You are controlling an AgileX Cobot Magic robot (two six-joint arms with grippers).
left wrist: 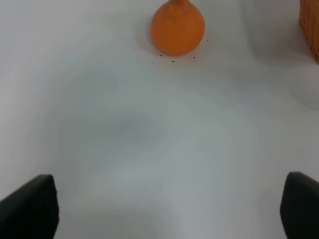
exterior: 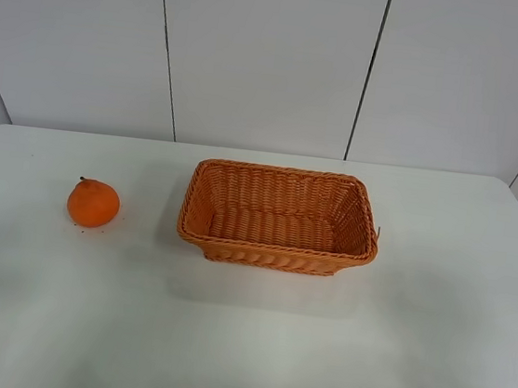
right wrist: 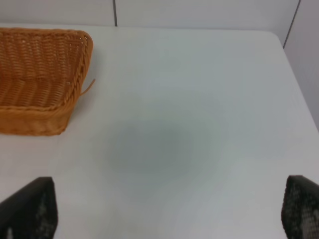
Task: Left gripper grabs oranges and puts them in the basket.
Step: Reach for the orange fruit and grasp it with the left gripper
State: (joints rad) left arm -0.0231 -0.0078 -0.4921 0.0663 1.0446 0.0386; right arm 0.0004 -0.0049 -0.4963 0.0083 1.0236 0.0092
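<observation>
The orange [exterior: 93,203] sits on the white table at the left, with a small stem on top. It also shows in the left wrist view [left wrist: 177,28], well ahead of my left gripper [left wrist: 169,209], which is open and empty; only its two dark fingertips [left wrist: 31,206] show. The woven wicker basket [exterior: 276,249] stands in the middle of the table, empty, to the right of the orange. Its edge shows in the left wrist view [left wrist: 310,30] and its corner in the right wrist view [right wrist: 30,119]. My right gripper [right wrist: 169,211] is open and empty. Neither arm shows in the exterior view.
The white table [exterior: 242,342] ends at a back edge against grey wall panels [exterior: 265,54]. A loose wicker strand [right wrist: 88,85] sticks out from the basket's right corner. A few dark specks [left wrist: 172,60] lie by the orange.
</observation>
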